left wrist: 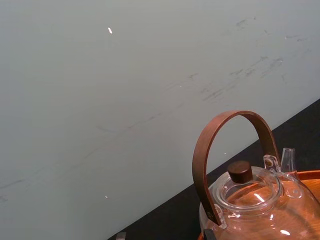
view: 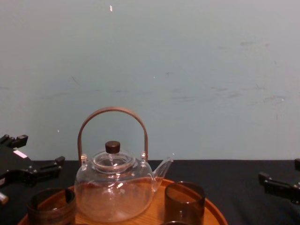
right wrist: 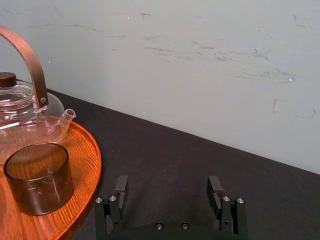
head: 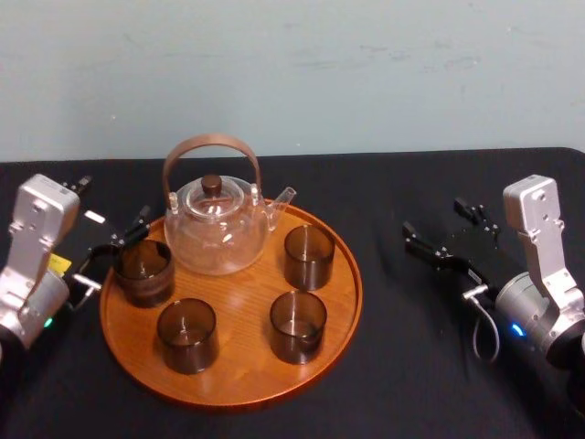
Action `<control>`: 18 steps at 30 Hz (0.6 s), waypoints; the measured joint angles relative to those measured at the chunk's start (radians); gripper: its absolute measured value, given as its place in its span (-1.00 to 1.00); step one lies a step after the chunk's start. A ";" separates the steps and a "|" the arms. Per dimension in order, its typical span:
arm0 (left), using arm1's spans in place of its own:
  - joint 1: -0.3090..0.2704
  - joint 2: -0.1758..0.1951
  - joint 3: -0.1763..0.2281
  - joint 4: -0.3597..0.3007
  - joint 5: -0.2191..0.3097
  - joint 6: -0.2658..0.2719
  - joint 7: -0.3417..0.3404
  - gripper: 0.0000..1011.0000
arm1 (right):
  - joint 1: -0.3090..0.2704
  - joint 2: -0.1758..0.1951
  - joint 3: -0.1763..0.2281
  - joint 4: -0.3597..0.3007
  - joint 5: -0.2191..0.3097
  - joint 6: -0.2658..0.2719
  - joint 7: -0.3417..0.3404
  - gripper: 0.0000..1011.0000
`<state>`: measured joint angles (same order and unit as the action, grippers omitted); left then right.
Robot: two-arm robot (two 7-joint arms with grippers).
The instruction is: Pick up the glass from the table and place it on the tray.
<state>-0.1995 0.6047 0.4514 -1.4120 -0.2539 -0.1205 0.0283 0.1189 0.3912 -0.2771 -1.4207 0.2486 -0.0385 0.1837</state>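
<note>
1. The chest view's bottom edge cut off the near half of the tray (view: pixel 213 212).
2. The left wrist view's edge cut off the teapot (left wrist: pixel 250 200).
3. I could not tell if the left gripper (head: pixel 111 251) touched the far left glass (head: pixel 144 272).

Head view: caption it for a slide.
Four dark glasses and teapot on the tray; left pincer open beside one glass, right pincer open over the table.

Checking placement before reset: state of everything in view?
Left gripper: open, at the tray's left edge.
Right gripper: open, empty, over the table.
Glasses: four, upright, on the tray.
Glass teapot: upright, lid on, on the tray.
Tray: flat on the table.
</note>
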 joint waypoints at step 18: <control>0.000 0.000 0.000 0.000 0.000 0.000 0.000 0.98 | -0.001 0.001 -0.001 -0.002 0.000 0.000 -0.001 0.98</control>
<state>-0.1995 0.6047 0.4514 -1.4120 -0.2539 -0.1205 0.0283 0.1182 0.3921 -0.2777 -1.4226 0.2486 -0.0385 0.1824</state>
